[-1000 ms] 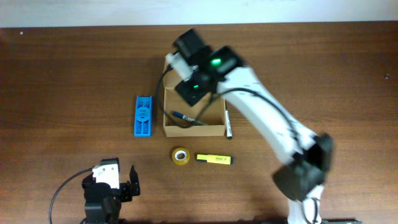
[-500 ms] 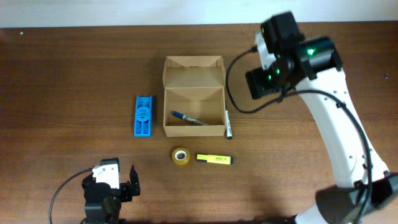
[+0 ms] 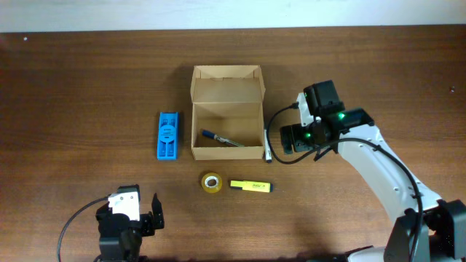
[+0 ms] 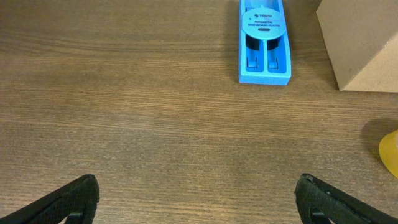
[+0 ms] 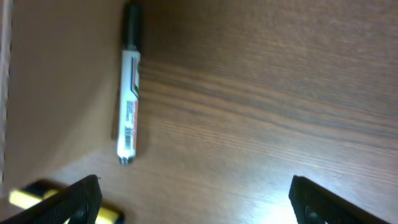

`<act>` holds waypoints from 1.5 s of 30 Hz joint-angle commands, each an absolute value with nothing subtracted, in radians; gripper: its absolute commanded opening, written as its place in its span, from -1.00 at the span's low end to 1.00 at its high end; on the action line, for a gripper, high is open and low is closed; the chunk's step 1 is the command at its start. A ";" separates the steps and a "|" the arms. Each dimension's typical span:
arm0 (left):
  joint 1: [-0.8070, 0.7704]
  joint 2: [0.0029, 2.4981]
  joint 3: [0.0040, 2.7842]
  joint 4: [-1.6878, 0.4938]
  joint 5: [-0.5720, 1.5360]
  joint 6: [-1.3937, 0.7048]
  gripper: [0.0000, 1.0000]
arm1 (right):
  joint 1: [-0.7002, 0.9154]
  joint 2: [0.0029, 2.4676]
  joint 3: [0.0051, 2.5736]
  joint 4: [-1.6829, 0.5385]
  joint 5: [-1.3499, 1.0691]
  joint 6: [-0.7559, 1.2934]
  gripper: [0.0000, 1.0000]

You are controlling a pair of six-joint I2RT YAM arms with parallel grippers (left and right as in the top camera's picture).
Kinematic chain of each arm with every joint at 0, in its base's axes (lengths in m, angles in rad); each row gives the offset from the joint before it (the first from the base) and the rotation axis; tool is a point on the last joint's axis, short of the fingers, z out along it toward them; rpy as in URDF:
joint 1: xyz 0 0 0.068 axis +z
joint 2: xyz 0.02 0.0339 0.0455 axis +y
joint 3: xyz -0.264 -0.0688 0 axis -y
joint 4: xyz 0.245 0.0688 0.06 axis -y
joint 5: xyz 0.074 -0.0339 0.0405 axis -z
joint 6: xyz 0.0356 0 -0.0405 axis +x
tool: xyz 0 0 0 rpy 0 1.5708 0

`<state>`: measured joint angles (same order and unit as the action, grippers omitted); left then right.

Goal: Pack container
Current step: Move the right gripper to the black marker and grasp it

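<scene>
The tan cardboard box with flap lid [image 3: 227, 152] stands open, just left of the right hand [image 5: 196, 205]. That hand, fingers spread and empty, hovers by the white marker [image 5: 129, 93] lying just beside the box's outer right wall. A descending finger may strike that wall, shoving the box or rolling the marker away.

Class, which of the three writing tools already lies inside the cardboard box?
The blue pen; the white marker lies outside the box, by its right wall, the yellow highlighter in front.
</scene>
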<state>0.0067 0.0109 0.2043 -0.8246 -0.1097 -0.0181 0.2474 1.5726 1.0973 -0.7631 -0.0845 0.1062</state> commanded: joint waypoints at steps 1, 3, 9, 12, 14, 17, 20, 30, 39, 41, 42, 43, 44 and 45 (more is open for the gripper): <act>0.003 0.005 0.197 -0.823 -0.118 0.001 0.99 | 0.248 1.567 1.048 -0.694 -0.132 0.202 0.98; 0.003 0.005 0.197 -0.823 -0.118 0.001 0.99 | 0.248 1.573 1.021 -0.650 -0.132 0.231 1.00; 0.003 0.005 0.197 -0.823 -0.118 0.001 0.99 | 0.249 1.635 0.984 -0.544 -0.159 0.253 0.99; 0.003 0.005 0.197 -0.823 -0.118 0.001 0.99 | 0.248 1.672 0.984 -0.510 -0.189 0.253 0.99; 0.003 0.005 0.197 -0.823 -0.118 0.001 0.99 | 0.249 1.696 0.984 -0.494 -0.196 0.253 0.99; 0.003 0.005 0.197 -0.823 -0.118 0.001 0.99 | 0.249 1.727 0.984 -0.479 -0.207 0.253 0.99; 0.003 0.005 0.197 -0.823 -0.118 0.001 0.99 | 0.249 1.755 0.984 -0.457 -0.228 0.253 0.99; 0.003 0.005 0.197 -0.823 -0.118 0.001 0.99 | 0.268 1.776 0.984 -0.398 -0.249 0.276 0.99; 0.003 0.005 0.197 -0.823 -0.118 0.001 0.99 | 0.348 1.791 0.984 -0.384 -0.145 0.279 0.99; 0.003 0.005 0.197 -0.823 -0.118 0.001 0.99 | 0.354 1.803 0.984 -0.384 -0.141 0.279 0.99; 0.003 0.005 0.197 -0.823 -0.118 0.001 0.99 | 0.355 1.808 0.984 -0.384 -0.141 0.279 0.99; 0.003 0.005 0.197 -0.823 -0.118 0.001 0.99 | 0.355 1.816 0.984 -0.384 -0.138 0.279 0.99; 0.003 0.005 0.197 -0.823 -0.118 0.001 0.99 | 0.355 1.820 0.984 -0.384 -0.133 0.279 0.99; 0.003 0.005 0.197 -0.823 -0.118 0.001 0.99 | 0.355 1.825 0.984 -0.385 -0.125 0.279 1.00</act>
